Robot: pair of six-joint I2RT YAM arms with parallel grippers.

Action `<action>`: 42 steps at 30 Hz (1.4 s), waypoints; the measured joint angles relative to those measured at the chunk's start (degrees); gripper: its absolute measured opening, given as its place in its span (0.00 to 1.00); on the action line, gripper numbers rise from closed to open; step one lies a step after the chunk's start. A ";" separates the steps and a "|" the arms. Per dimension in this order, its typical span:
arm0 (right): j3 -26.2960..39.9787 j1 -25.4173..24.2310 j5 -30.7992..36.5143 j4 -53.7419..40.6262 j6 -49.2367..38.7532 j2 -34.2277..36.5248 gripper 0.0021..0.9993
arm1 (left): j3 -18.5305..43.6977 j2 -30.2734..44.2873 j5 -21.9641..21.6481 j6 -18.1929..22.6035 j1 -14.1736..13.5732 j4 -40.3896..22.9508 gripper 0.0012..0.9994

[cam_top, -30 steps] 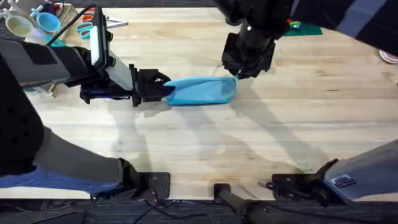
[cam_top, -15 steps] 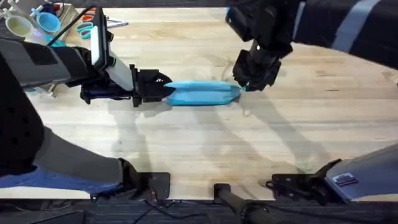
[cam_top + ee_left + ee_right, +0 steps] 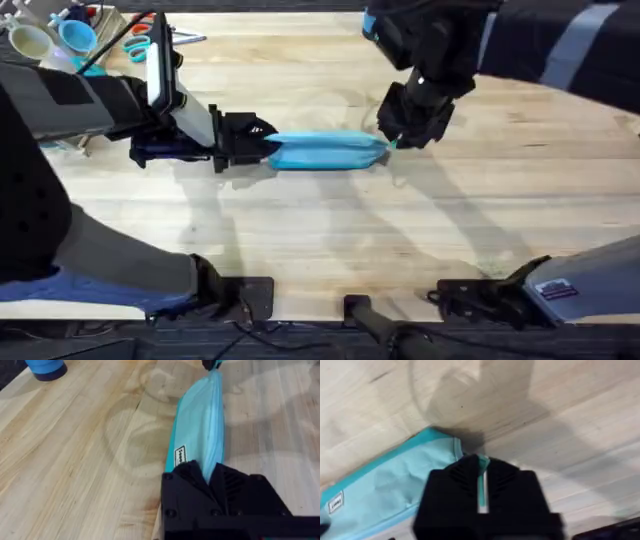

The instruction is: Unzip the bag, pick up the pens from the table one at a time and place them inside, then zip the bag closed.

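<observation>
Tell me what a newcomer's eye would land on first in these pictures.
First, the light blue pencil pouch stretched flat in the middle of the wooden table, pinched at both ends. The left gripper clamps its left end, and the right gripper is shut on a teal tab at its right end. Next, the cluttered far left corner with orange-handled scissors and cups.

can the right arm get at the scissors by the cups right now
Probably not: the right gripper is shut on the bag, and the scissors lie beyond the left arm.
</observation>
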 joint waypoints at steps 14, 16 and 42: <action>21.05 -3.20 10.07 -19.40 -15.41 -1.44 1.00 | 0.00 0.02 -0.70 0.00 1.31 0.11 0.04; 22.60 -3.22 9.65 -20.60 -17.32 -1.94 1.00 | 0.00 0.00 -0.70 0.00 1.31 0.11 0.04; 26.10 0.88 6.91 -18.04 -47.49 -2.93 1.00 | 4.09 -6.98 -3.09 -1.22 1.79 -5.49 1.00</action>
